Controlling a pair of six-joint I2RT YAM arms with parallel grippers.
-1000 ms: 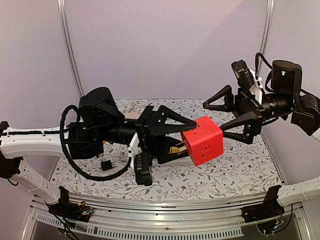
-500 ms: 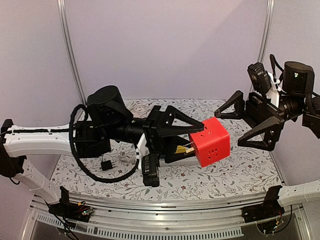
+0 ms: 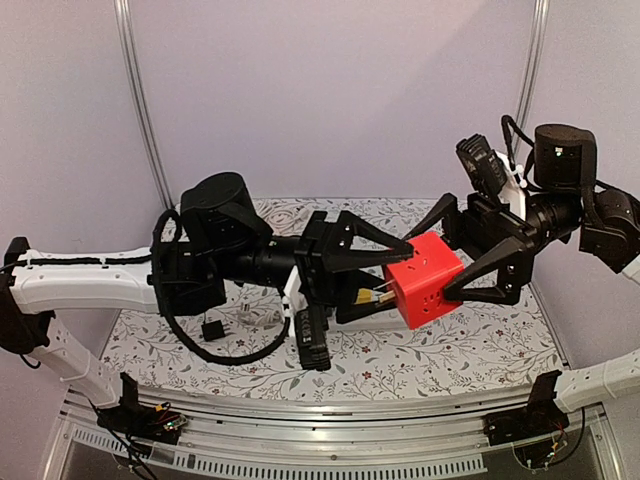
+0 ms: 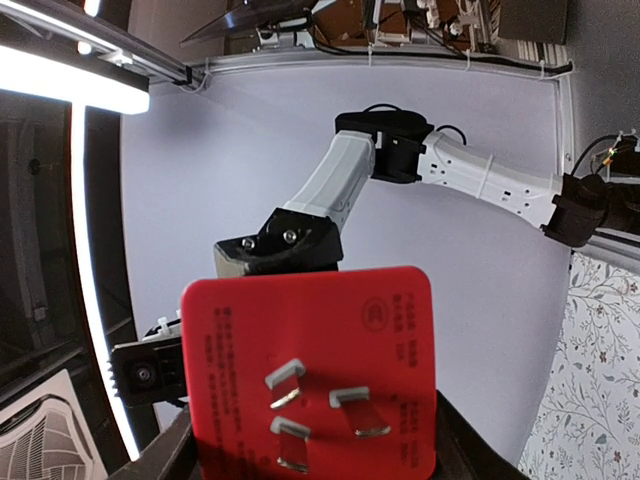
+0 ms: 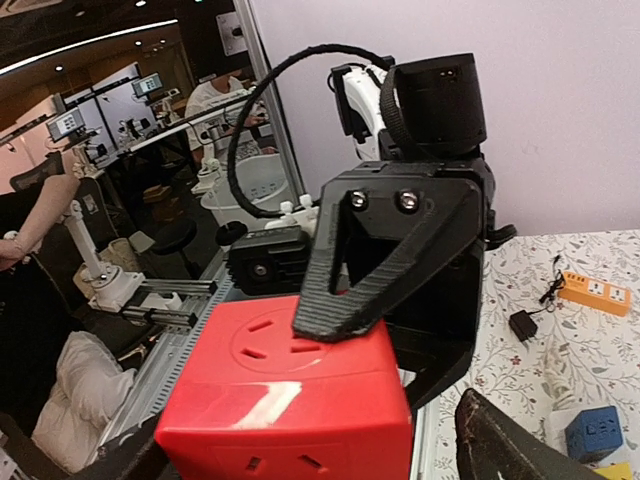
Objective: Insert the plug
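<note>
While our left gripper (image 3: 398, 272) clamped the red plug cube (image 3: 425, 284) in mid-air over the table (image 3: 480, 345), prongs (image 4: 315, 405) facing back into that gripper, our right gripper (image 3: 435, 263) sat just right of it, jaws apart, straddling it.

Bits on a flowered tablecloth (image 3: 480, 350)
A small black charger (image 3: 211, 329) lies at its left; the right wrist view shows an orange power strip (image 5: 595, 291) well apart from a blue cube (image 5: 592, 432).

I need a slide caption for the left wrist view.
Red cube, three prongs showing, right arm behind.
</note>
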